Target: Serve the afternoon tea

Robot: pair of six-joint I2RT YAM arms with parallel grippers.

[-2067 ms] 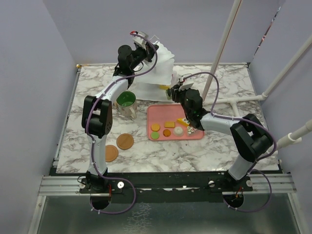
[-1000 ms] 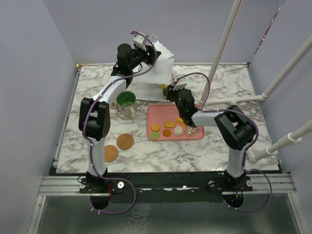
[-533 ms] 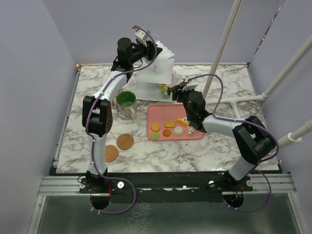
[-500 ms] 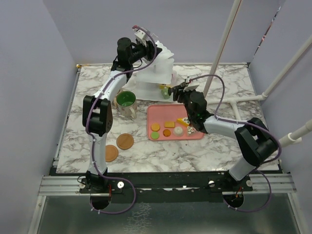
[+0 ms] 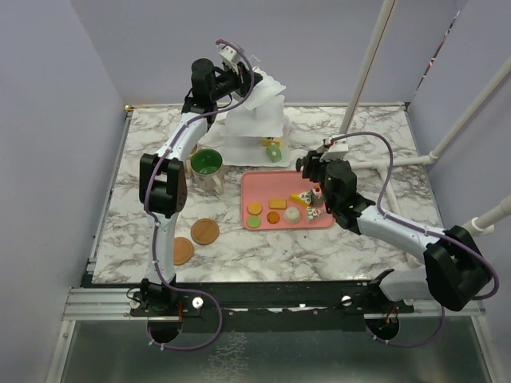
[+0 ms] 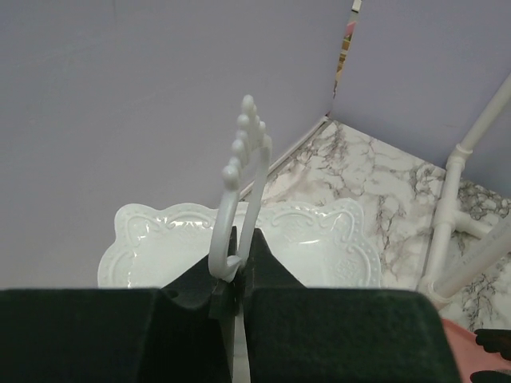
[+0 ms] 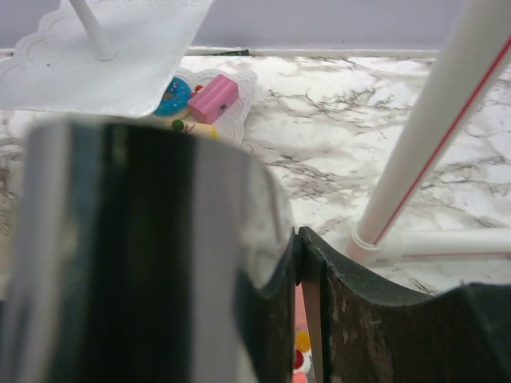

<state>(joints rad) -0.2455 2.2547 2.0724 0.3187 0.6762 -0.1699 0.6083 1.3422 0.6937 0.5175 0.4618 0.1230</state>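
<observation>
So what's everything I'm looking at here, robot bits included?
stand: one, white, three tiers, back of the table
pastries: several, orange, green, white, yellow, on the tray; a few more, pink, blue, green, on the stand's lowest tier
tray: one, pink, centre of the table
mug: one, green inside, left of the tray
coasters: two, wooden, round, near left
table: one, grey-veined marble
pipes: several, white, right side
left end effector: one, black, shut on the stand's top handle
right end effector: one, black, over the tray's far edge; grip unclear
</observation>
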